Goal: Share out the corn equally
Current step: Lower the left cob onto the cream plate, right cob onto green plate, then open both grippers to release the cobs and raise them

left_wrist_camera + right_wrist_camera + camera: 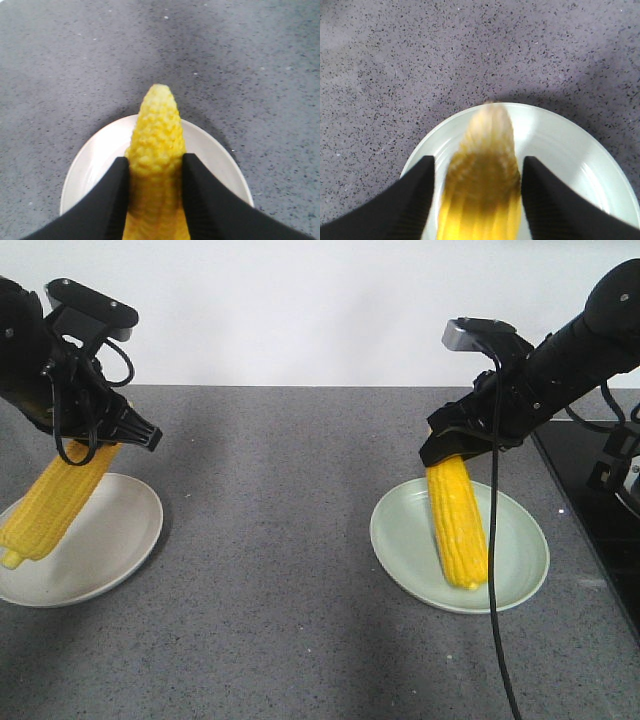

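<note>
A: Any readable writing, brands or labels?
B: None legible in any view.

A: Containers and contents?
B: White plate (110,540) at the left of the grey speckled table (280,570), pale green plate (520,540) at the right, well apart. One corn cob (55,498) slanting over the white plate, butt end low near the plate's left edge; whether touching, cannot tell. Second corn cob (458,520) within the green plate, butt down on the plate's surface, tip raised.

A: Left tool?
B: Left tool (95,445) clenched on the tip end of its cob; in the left wrist view, both black fingers (115,200) pressed against the kernels (156,140), butt end over the white plate (90,165).

A: Right tool?
B: Right tool (455,450) at the upper end of its cob. In the right wrist view, cob (482,175) blurred between fingers (415,195) standing clear of it on both sides; released, by that gap. Green plate (570,145) beneath.
</note>
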